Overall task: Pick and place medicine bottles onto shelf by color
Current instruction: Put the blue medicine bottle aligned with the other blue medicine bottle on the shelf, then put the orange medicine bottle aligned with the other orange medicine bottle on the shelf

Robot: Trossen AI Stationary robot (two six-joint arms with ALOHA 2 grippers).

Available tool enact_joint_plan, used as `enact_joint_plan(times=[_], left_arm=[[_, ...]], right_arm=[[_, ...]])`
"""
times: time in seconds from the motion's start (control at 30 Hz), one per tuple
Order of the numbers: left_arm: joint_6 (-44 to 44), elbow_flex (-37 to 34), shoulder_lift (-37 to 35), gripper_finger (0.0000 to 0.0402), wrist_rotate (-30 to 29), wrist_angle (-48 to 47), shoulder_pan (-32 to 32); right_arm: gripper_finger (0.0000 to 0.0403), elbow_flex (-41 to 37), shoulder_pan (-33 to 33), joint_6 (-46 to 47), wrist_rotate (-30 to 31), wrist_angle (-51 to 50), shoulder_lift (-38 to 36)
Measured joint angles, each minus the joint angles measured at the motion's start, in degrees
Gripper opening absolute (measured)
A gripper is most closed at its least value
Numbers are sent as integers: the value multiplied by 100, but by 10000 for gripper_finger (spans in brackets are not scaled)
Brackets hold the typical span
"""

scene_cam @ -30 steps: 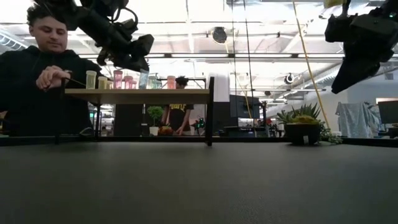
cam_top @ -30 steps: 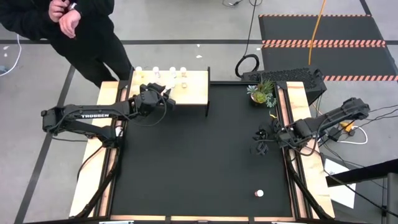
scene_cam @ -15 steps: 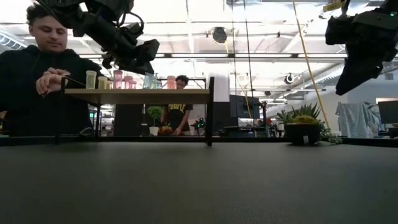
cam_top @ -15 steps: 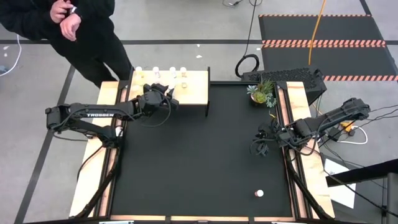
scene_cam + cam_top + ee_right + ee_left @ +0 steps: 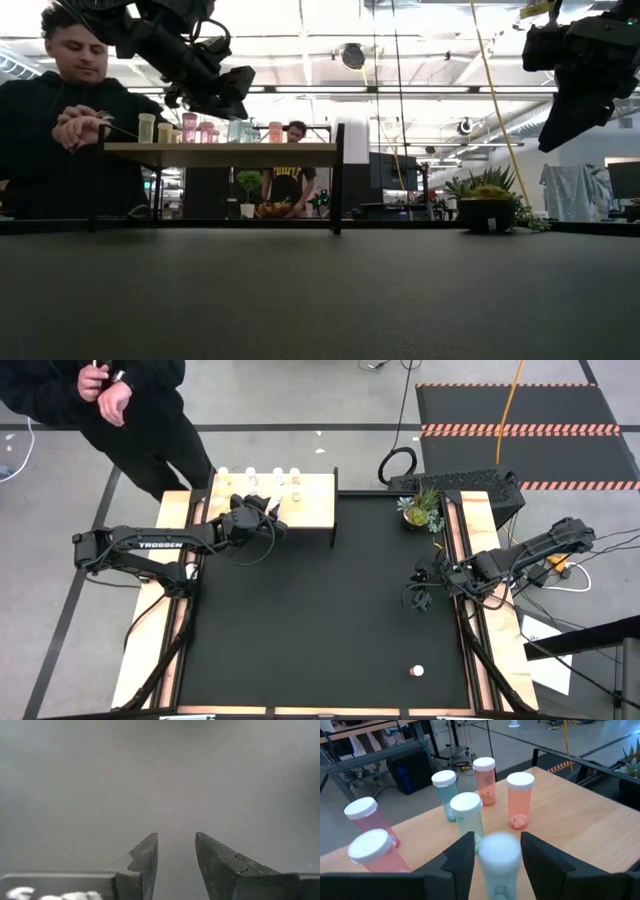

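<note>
My left gripper (image 5: 497, 852) hovers over the light-wood shelf (image 5: 312, 510) at the table's far left. Its fingers are open and stand on either side of a pale blue medicine bottle (image 5: 500, 865) with a white cap. A thin gap shows beside one finger, and the bottle's base is out of the picture. Several more bottles stand upright on the shelf board: pink (image 5: 367, 820), pale blue (image 5: 445, 790), pale green (image 5: 468, 817) and salmon (image 5: 520, 800). One bottle (image 5: 417, 671) stands alone on the mat near the front right. My right gripper (image 5: 415, 592) waits open above the right edge.
A person (image 5: 120, 410) stands behind the table's far left corner, with both hands held together at the chest. A potted plant (image 5: 420, 508) sits at the far right. Black mat lies between the shelf and my right arm.
</note>
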Motion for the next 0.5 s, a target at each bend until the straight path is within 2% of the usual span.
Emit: enact_joint_plan(times=[0.23, 0.5], left_arm=[[66, 0, -3, 187, -2, 4, 0], [581, 2, -389, 210, -2, 128, -2]], right_arm=[[125, 2, 0, -2, -1, 0, 0], [125, 4, 0, 3, 5, 2, 2]])
